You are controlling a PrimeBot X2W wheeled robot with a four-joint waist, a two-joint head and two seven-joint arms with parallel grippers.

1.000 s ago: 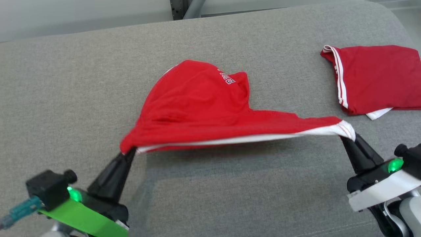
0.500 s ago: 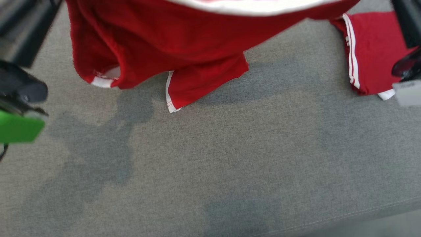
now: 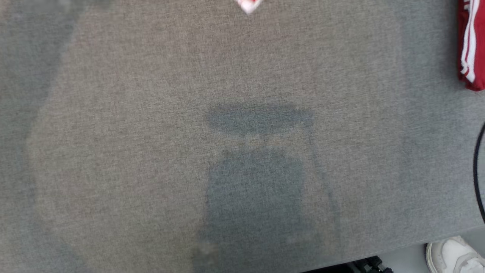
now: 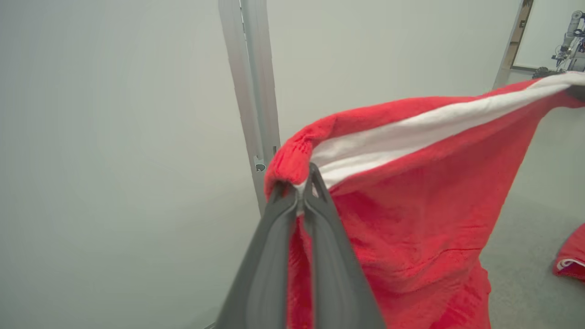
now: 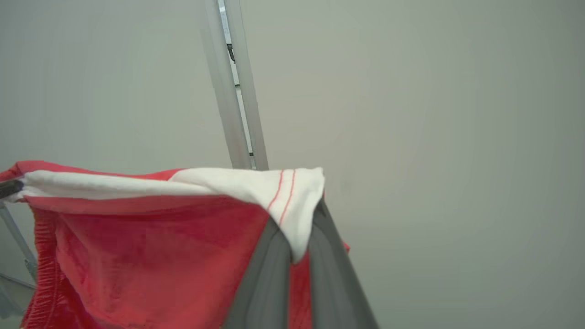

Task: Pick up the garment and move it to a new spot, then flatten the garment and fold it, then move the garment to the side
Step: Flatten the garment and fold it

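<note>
The red knit garment with a white band (image 4: 411,219) hangs in the air above the grey woven fabric surface (image 3: 151,151), stretched along its banded edge between both grippers; the left gripper (image 4: 299,183) is pinched tight on one red corner of it; the right gripper (image 5: 298,233) is pinched tight on the white corner with thin red lines; a folded red cloth with white stripes (image 3: 471,45) lies on that surface at its right side; a white shoe (image 3: 451,254) stands just off its near edge.

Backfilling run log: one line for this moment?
left pincer: shut on garment | right pincer: shut on garment | garment: stretched between both | second red garment: on grey surface
</note>
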